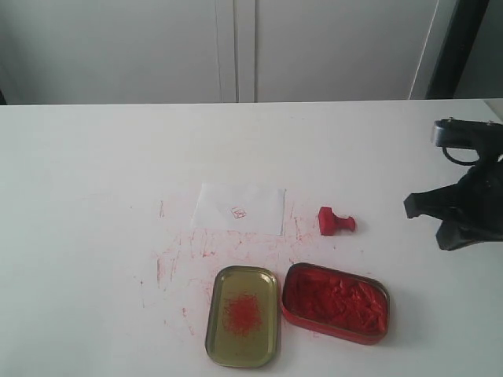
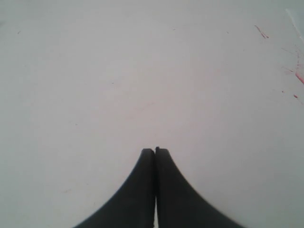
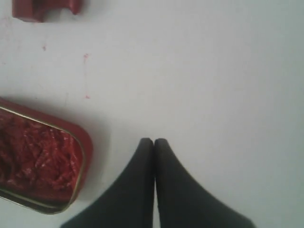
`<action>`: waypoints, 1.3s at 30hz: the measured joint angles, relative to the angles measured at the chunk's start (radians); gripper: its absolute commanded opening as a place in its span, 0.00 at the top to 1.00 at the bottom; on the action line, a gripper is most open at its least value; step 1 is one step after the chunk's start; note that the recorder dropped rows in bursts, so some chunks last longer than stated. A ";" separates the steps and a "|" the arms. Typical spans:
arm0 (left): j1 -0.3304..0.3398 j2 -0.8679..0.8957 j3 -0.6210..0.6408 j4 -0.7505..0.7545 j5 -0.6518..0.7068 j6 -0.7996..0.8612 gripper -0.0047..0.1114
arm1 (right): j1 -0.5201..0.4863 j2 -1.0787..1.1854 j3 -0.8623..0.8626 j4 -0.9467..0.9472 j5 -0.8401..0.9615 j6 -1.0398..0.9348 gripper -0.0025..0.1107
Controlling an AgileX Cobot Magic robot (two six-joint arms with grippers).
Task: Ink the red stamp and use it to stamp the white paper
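Observation:
The red stamp (image 1: 335, 221) lies on its side on the table, just right of the white paper (image 1: 240, 208), which carries a small red print near its middle. The stamp's edge also shows in the right wrist view (image 3: 45, 9). In front of the stamp stands the red ink tin (image 1: 335, 302) (image 3: 38, 161). My right gripper (image 3: 154, 141) is shut and empty, hovering over bare table beside the tin; in the exterior view the right gripper (image 1: 460, 212) sits at the right edge. My left gripper (image 2: 155, 151) is shut and empty over bare table, and out of the exterior view.
The yellowish tin lid (image 1: 243, 316) with a red smudge lies left of the ink tin. Red ink smears (image 1: 189, 255) mark the table in front of and left of the paper. A white cabinet wall stands behind the table's far edge.

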 measured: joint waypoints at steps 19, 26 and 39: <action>0.000 0.000 0.000 0.000 0.000 0.000 0.96 | 0.000 -0.294 0.188 -0.131 -0.044 0.061 0.98; 0.000 0.000 0.000 0.000 0.000 0.000 0.96 | 0.000 -0.418 0.254 -0.135 -0.044 0.049 0.98; 0.000 0.000 0.000 0.000 0.000 0.000 0.96 | 0.000 -0.705 0.338 -0.181 -0.052 0.045 0.98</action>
